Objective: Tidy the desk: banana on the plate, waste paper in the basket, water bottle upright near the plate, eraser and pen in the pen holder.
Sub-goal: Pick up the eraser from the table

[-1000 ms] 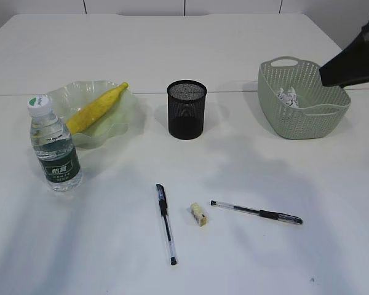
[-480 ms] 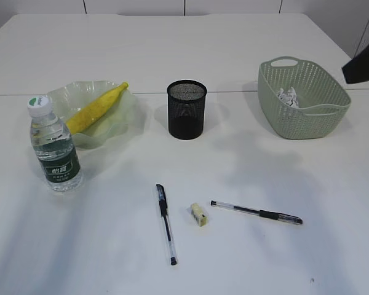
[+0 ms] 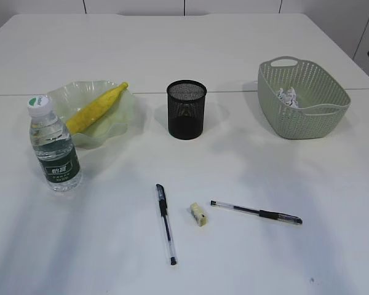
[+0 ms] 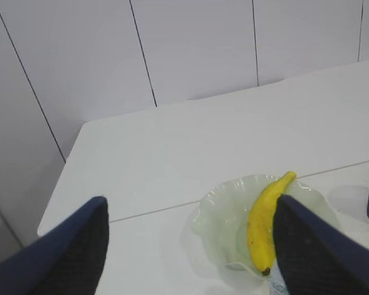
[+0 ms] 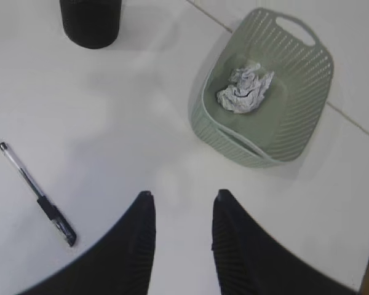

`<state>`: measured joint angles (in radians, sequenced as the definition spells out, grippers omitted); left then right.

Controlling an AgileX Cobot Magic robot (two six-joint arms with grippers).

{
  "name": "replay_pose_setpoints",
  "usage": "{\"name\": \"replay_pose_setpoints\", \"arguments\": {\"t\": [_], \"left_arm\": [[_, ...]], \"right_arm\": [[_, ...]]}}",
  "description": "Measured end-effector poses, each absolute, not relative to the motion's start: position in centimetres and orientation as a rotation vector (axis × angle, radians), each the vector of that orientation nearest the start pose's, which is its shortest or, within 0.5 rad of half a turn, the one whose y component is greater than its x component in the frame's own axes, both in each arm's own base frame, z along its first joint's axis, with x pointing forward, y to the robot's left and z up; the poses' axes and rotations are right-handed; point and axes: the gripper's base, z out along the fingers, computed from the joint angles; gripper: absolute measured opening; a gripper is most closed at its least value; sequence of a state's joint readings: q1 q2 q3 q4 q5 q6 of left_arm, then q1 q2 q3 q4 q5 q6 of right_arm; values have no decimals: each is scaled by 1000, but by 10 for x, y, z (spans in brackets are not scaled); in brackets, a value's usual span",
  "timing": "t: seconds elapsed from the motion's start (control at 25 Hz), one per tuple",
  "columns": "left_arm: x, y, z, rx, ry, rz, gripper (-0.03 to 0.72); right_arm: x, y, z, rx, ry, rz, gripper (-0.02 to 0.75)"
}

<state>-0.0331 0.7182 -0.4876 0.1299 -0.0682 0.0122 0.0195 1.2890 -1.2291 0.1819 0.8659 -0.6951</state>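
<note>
- Water bottle upright at 7 o'clock of plate, just beside.
- Banana lying in plate.
- Left gripper aloft, off to the side of plate, jaws spread wide, empty.
- Pen holder mid-surface.
- Eraser between two pens.
- Crumpled paper in basket.
- Right gripper aloft, jaws parted, pinching nothing.

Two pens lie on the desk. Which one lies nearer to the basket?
The pen on the right, the one lying almost crosswise with its dark grip end pointing right. The other pen lies left of the eraser, pointing toward the pen holder, farther from the basket.
</note>
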Motion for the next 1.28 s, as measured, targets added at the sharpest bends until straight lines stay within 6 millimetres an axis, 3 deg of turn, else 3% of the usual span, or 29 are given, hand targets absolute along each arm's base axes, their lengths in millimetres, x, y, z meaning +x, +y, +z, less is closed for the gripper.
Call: {"name": "replay_pose_setpoints", "arguments": {"t": [0.24, 0.44, 0.88, 1.28], "left_arm": [[155, -6, 317, 170, 1639, 91, 593], [155, -6, 317, 172, 1639, 93, 593], [155, -6, 316, 172, 1645, 94, 593], [155, -6, 316, 172, 1651, 94, 593]], "right_arm": [[262, 55, 370, -1045, 2200, -156, 241], [263, 65, 365, -925, 2285, -125, 241], [287, 72, 314, -826, 2614, -45, 241], [301, 115, 288, -933, 2693, 0, 241]]}}
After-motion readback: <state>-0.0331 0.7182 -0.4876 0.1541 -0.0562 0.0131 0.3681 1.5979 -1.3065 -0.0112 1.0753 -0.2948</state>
